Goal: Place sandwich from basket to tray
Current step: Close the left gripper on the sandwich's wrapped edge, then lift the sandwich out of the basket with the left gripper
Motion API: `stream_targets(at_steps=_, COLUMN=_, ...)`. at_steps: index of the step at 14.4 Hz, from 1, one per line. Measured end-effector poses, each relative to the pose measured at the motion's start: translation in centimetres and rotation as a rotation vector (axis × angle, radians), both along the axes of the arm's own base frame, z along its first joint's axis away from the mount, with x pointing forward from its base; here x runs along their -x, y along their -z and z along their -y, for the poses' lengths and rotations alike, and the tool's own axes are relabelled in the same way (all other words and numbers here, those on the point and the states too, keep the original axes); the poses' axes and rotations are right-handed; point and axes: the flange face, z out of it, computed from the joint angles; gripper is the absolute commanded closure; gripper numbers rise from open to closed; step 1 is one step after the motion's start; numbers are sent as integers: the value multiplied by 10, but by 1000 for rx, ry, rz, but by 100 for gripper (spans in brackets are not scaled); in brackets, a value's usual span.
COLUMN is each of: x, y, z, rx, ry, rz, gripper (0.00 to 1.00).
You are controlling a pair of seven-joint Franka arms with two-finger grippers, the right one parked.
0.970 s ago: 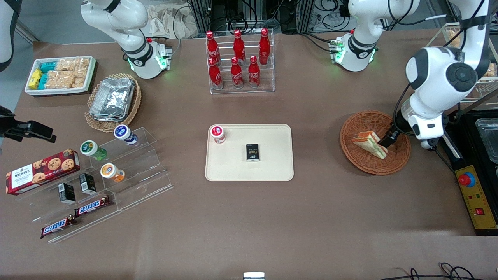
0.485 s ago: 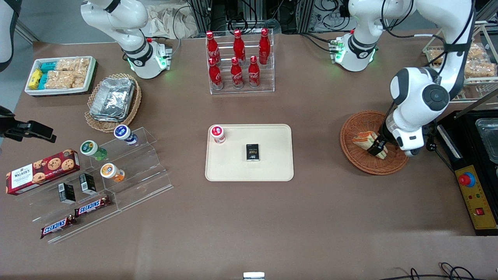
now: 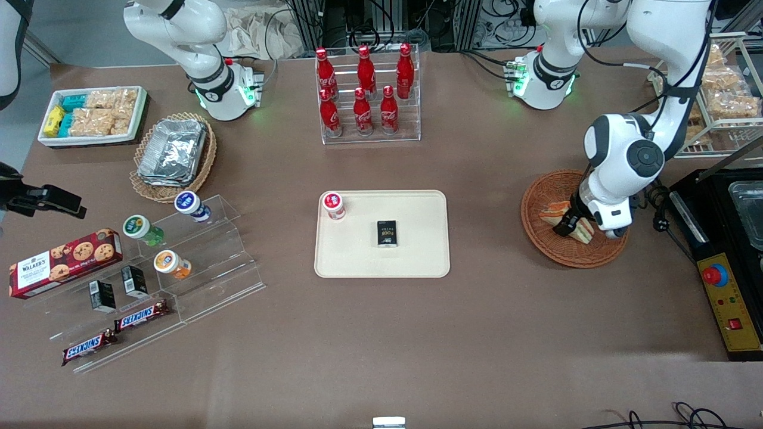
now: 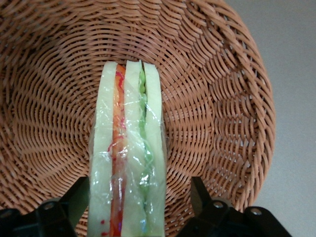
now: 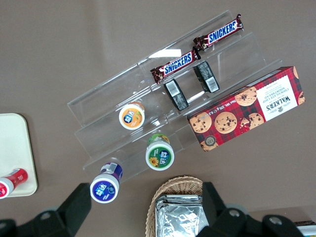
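Lying on its side in the basket [image 4: 217,94], the sandwich [image 4: 129,158] shows three slices of white bread under clear wrap, with an orange and red layer in one gap and green in the other, its narrow end pointing away from the wrist camera. The gripper [image 4: 140,212] is down inside the basket with a dark finger [image 4: 74,197] on each side of the sandwich; the fingers stand spread, each just beside the bread with wicker showing between, so nothing is grasped. From the front, the gripper [image 3: 569,225] sits low over the sandwich [image 3: 557,213], which lies about mid-bowl in the basket [image 3: 560,253] toward the working arm's end of the table. Nearest the front camera, two Snickers bars [image 3: 116,333] lie at the foot of a clear stepped stand [image 3: 214,262] that also carries two small black boxes [image 3: 118,289] and three capped jars [image 3: 170,235], with a cookie box [image 3: 62,262] beside it. The tray [image 3: 417,250] at mid-table holds a red-capped jar [image 3: 334,204] and a black box [image 3: 387,233]. Farther off, a tan basket [image 3: 143,185] holds foil containers [image 3: 173,152], a white bin [image 3: 50,138] holds wrapped snacks, and a clear rack [image 3: 369,134] holds six red bottles [image 3: 365,89].
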Motion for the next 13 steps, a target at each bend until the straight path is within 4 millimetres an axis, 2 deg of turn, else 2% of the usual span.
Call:
stream_targets(at_steps=4, x=-7, y=-15, z=0, rx=2, ry=4, rz=36, gripper=100)
stream_targets(at_steps=7, x=-16, y=-49, z=1, rx=3, ry=28, rz=38, gripper=100)
stream_targets(at_steps=10, x=-32, y=-107, z=7, rx=5, ry=81, rz=-10, gripper=100)
stream_targets(at_steps=13, x=-53, y=-186, z=29, rx=10, ry=185, rz=-53, gripper=100)
